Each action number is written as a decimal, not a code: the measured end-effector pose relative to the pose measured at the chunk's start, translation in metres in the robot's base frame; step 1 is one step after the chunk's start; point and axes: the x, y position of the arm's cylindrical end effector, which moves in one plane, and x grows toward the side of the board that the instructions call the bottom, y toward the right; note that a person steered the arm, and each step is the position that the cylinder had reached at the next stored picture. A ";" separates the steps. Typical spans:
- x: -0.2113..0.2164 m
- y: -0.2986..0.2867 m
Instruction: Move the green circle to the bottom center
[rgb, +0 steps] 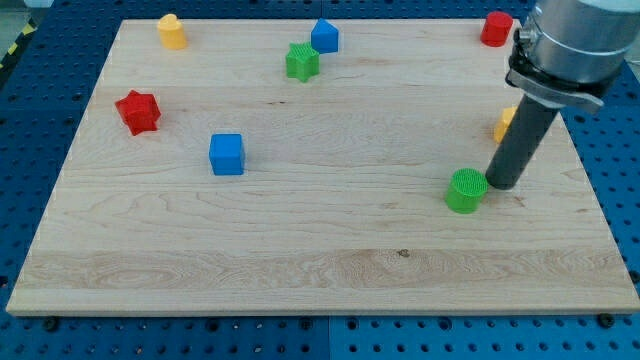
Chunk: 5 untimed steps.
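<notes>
Green circle (465, 190) is seen on the wooden board (300, 270), low in the right half and right of the bottom centre. My tip (503, 184) is planted just beside it on the view's right, touching or nearly so; contact cannot be settled. No jaws are carried by the rod, so nothing is clasped. A yellow block (505, 124) is largely hidden behind the rod, and its shape cannot be made out. A red block (496, 28) at the top right is just left of the arm's housing. Elsewhere are found a yellow block (172, 31) at top left, a red star (138, 111), a blue cube (227, 154), a green star (302, 61) and a blue block (324, 36) just beside it.
</notes>
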 end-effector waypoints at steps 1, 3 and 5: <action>0.015 -0.003; 0.016 -0.030; 0.002 -0.022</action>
